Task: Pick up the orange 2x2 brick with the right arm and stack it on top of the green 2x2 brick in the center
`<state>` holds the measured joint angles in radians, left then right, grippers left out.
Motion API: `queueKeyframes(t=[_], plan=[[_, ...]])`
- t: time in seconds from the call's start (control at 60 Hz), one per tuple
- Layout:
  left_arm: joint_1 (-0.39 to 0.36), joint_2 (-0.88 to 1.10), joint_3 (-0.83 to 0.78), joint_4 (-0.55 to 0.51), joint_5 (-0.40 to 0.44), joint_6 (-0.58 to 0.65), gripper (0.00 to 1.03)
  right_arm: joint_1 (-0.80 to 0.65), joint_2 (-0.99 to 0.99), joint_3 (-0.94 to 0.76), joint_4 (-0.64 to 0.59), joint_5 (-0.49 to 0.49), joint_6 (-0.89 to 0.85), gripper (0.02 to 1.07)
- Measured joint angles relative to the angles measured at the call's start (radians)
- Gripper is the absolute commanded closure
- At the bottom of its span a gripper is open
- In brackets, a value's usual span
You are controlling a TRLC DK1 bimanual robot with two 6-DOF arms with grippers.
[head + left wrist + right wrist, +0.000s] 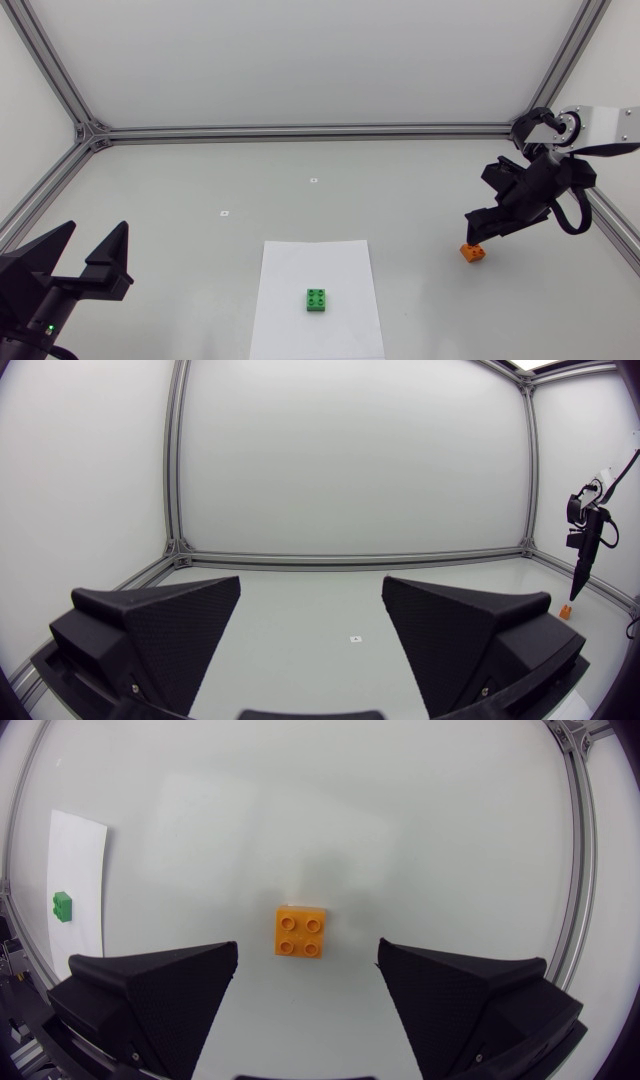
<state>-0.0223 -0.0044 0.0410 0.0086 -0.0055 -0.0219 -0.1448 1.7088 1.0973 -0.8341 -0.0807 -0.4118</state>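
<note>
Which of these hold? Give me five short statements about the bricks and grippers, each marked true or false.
1. The orange brick lies on the white sheet. False: it lies on the bare table, apart from the sheet.
2. The green brick sits on the white sheet. True.
3. The right gripper is shut on the orange brick. False: it is open, and its fingers stand clear of the brick on both sides.
4. The left gripper is open and holds nothing. True.
5. The orange brick is stacked on the green one. False: nothing is on the green brick.

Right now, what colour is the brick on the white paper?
Green 2x2 brick; head view shows it best.
</note>
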Motion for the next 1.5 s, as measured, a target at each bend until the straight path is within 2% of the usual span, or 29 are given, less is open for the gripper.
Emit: queueKeyframes(t=[0.75,0.817,0.933,1.3,1.5], plan=[[0.0,0.0,0.0,0.0,0.0,0.0,0.04,0.013,0.119,-0.021,0.076,-0.002,0.023,0.17],[0.0,0.0,0.0,0.0,0.0,0.0,0.04,0.013,0.119,-0.021,0.077,-0.002,0.023,0.22],[0.0,0.0,0.0,0.0,0.0,0.0,0.04,0.013,0.119,-0.021,0.076,-0.002,0.023,0.23],[0.0,0.0,0.0,0.0,0.0,0.0,0.04,0.012,0.119,-0.021,0.076,-0.002,0.022,0.45],[0.0,0.0,0.0,0.0,0.0,0.0,0.04,0.012,0.119,-0.031,0.08,-0.002,0.022,0.45]])
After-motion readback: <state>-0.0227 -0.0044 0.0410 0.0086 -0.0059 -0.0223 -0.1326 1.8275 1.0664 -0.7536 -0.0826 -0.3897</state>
